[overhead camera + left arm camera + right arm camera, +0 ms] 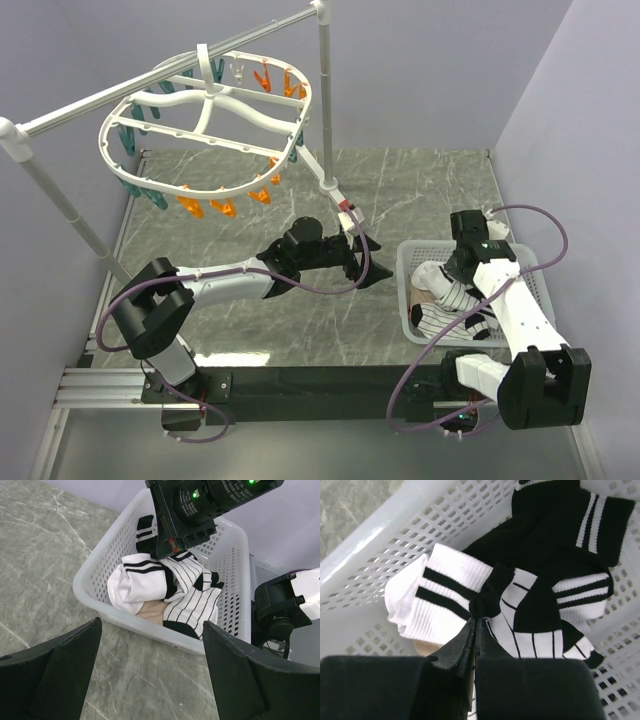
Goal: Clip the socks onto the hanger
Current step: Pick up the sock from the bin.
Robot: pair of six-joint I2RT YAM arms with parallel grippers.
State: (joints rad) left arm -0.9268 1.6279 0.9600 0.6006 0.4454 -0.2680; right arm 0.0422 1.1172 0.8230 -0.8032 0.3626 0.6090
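Note:
The socks (447,300) lie piled in a white basket (405,290) at the right. My right gripper (477,622) reaches down into the basket and is shut, pinching a bunched black edge of the thin-striped sock (540,630). Next to it lie a white sock with black bands (440,595), a black sock with white stripes (555,525) and a sliver of beige sock (152,611). My left gripper (362,262) hangs open and empty over the table just left of the basket. The hanger (205,125), a white oval frame with orange and teal clips, hangs at the back left.
The silver rail (150,85) carries the hanger, and its slanted legs (325,170) come down onto the table behind my left gripper. The basket's near rim (100,597) lies right in front of the left fingers. Purple walls close in the table.

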